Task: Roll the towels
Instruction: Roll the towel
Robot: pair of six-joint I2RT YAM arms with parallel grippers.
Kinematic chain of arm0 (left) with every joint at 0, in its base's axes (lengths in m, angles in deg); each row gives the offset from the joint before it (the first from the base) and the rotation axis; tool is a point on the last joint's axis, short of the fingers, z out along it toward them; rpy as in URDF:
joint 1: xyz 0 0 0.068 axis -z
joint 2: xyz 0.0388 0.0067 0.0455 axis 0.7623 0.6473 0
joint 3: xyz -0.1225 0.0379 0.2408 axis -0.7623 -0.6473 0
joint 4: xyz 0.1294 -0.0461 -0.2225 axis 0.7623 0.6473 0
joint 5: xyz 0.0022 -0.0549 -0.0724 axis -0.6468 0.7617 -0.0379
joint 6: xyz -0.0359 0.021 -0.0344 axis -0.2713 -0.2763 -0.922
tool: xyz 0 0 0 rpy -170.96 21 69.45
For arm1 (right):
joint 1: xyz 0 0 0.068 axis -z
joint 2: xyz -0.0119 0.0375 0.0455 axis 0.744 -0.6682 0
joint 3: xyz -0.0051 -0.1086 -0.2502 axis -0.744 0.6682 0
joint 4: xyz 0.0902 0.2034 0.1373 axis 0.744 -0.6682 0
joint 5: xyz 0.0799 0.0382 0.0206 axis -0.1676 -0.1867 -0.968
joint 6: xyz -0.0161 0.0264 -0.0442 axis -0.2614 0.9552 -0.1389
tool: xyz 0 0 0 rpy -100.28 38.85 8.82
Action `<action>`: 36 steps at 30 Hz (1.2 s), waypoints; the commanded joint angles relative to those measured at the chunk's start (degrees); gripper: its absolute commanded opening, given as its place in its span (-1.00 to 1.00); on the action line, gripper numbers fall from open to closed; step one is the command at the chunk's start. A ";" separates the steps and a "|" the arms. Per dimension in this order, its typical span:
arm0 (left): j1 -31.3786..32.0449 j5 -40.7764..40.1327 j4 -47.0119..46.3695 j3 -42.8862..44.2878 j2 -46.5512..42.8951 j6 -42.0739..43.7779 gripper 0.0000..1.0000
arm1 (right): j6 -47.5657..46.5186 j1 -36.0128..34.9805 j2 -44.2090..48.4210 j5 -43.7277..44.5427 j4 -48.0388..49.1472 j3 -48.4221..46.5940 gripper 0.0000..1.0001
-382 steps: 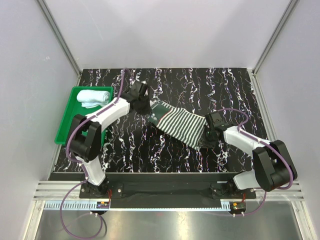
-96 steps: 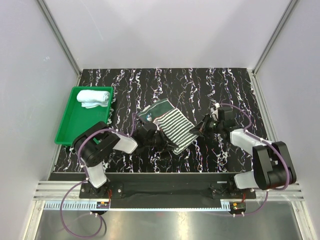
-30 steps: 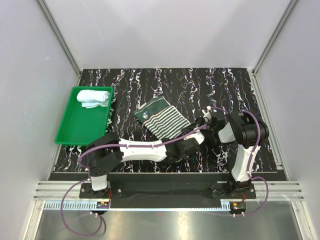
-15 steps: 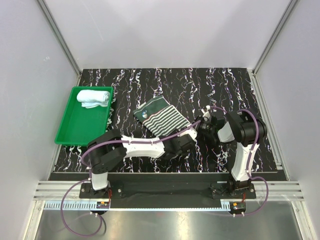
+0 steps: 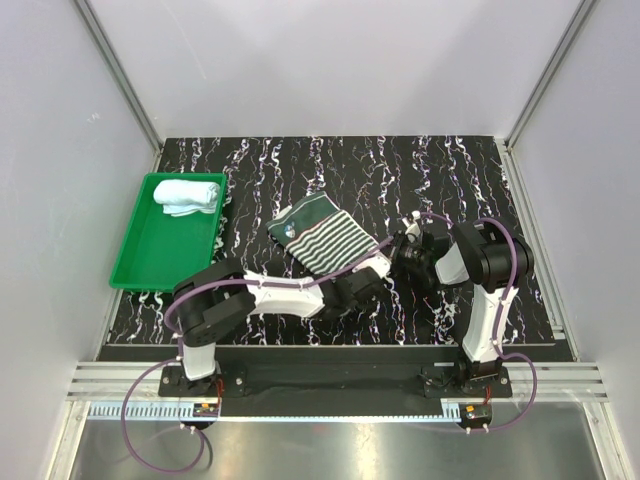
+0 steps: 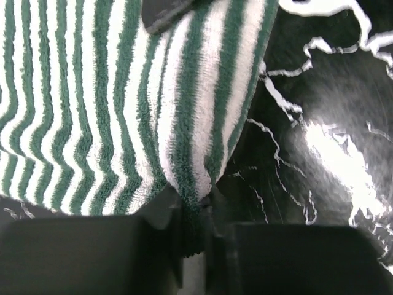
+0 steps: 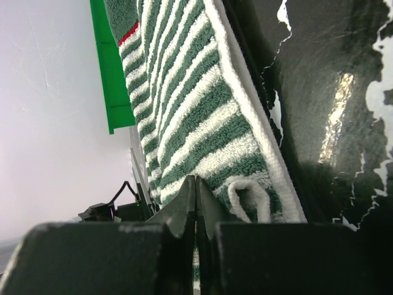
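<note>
Since the striped towel (image 5: 322,238) looks soft, light and floppy, lying flat mid-table, its corners seem the best place to grab. Both are already on it: the left gripper (image 6: 195,212) pinches one corner and the right gripper (image 7: 196,206) is resting shut against the towel.

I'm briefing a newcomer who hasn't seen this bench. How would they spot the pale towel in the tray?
Look to the green plastic tray at the left side of the black marbled table. At the tray's far end lies the pale blue towel, bundled into a soft lump. Unlike the green-and-white striped towel lying mid-table, it is plain and sits inside the tray.
</note>
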 commanded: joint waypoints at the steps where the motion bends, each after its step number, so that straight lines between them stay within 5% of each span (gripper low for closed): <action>1: -3.71 9.77 -3.52 -3.64 1.00 -3.30 -1.00 | -3.80 -0.14 -1.93 5.98 -8.63 1.05 -1.00; 6: -6.26 18.04 -8.61 -6.80 -1.64 -6.29 -1.00 | -4.58 -0.14 5.89 6.94 -16.09 -0.09 -0.98; 11: -8.90 28.50 -10.38 -9.27 -5.06 -12.17 -1.00 | -11.50 -0.14 19.57 15.63 -41.64 -9.21 -0.31; 14: -10.13 35.09 -11.43 -9.88 -5.94 -15.69 -1.00 | -15.39 -0.05 24.86 22.75 -57.55 -18.35 -0.16; 21: -13.47 50.36 -16.70 -11.82 -6.74 -26.74 -1.00 | -19.53 -0.05 31.73 31.99 -76.48 -33.40 -0.08; 36: -20.86 61.91 -36.48 -20.69 -4.54 -56.02 -1.00 | -13.73 -2.42 62.85 28.38 -75.44 -5.13 0.34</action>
